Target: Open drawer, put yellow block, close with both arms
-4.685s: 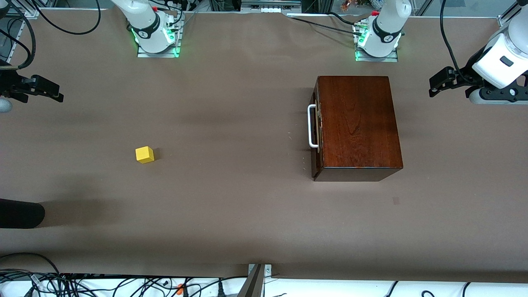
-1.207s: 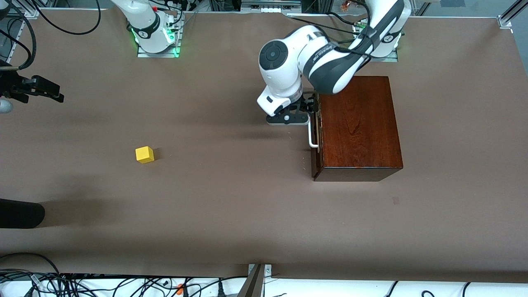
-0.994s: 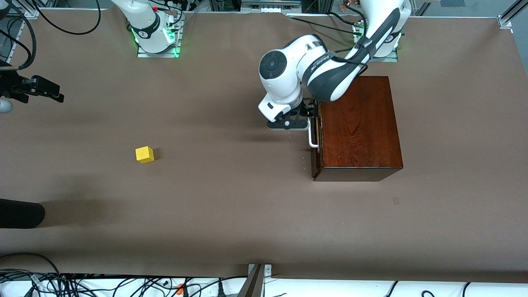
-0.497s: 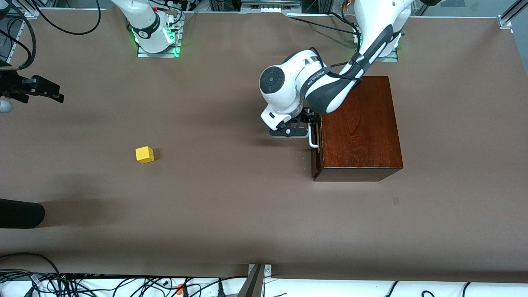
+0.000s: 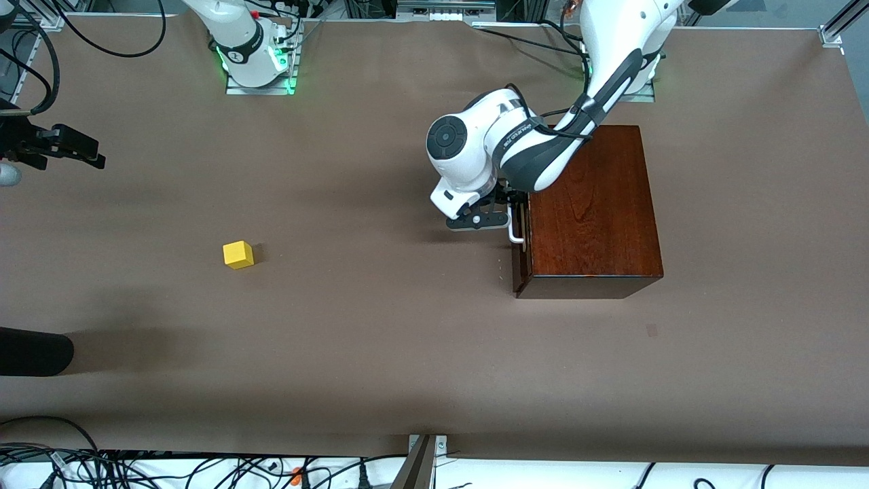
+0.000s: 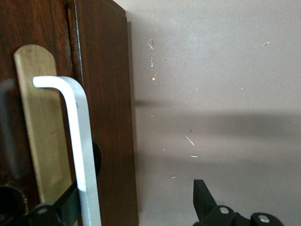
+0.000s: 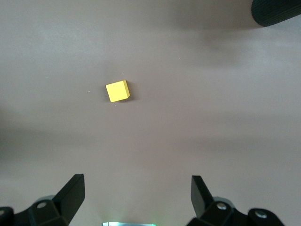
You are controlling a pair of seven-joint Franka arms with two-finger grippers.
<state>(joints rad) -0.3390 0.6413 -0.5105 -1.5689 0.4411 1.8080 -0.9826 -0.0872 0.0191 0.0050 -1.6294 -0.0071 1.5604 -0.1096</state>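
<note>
The dark mahogany box [image 5: 590, 204] stands toward the left arm's end of the table, its drawer [image 5: 521, 227] shut. My left gripper [image 5: 512, 204] is at the drawer front, open. In the left wrist view the white loop handle [image 6: 80, 141] runs just inside one finger [image 6: 61, 209], and the other finger [image 6: 204, 200] stands wide over the table. The yellow block [image 5: 237, 255] lies alone toward the right arm's end. My right gripper [image 5: 91, 153] waits open, over that end of the table. The right wrist view shows the yellow block [image 7: 117, 91] well ahead of its gripper [image 7: 136, 181].
A black rounded object [image 5: 34, 352] juts in at the table's edge at the right arm's end, nearer the front camera than the block. Cables [image 5: 204, 468] run along the front edge. Brown table [image 5: 380, 326] stretches between block and box.
My left gripper has come down and across to the drawer front, from up away from the box. The right arm, the block and the drawer have not moved.
</note>
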